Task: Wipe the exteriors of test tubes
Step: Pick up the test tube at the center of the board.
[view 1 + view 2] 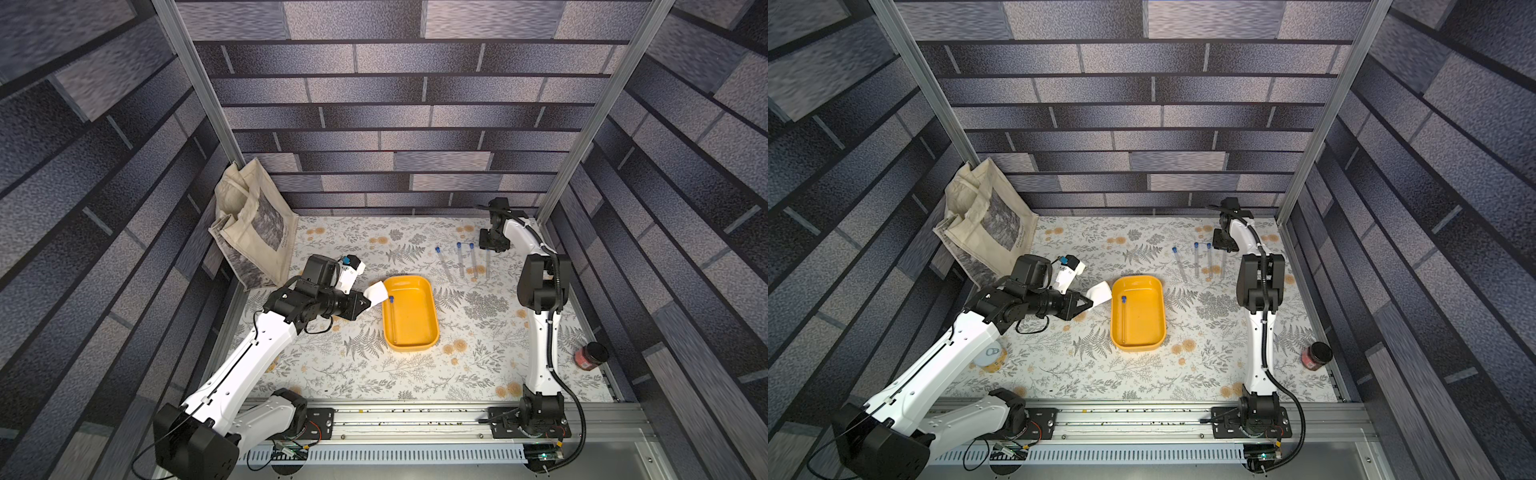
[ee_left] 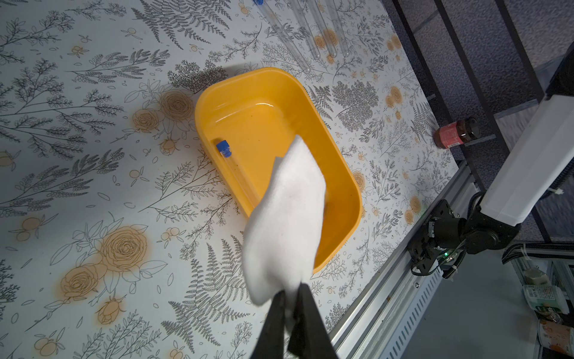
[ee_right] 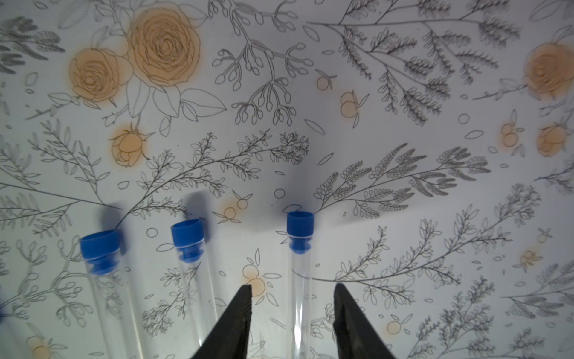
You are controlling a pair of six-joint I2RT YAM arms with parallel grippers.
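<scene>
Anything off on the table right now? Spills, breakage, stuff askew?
Nothing spilled or broken. Only the table tube nearest the yellow tray lies slanted; its three neighbours run parallel.

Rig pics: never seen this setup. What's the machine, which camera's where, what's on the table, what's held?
Two robot arms with pincer grippers work over a floral table. Two near-identical pictures look down from overhead; the other two come from wrist cameras. On the table: a yellow tray holding one capped tube, four more tubes lying apart, a tote bag, a jar. The left gripper is shut on a white cloth. The right gripper is open, jaws either side of the end tube, not gripping it.
</scene>
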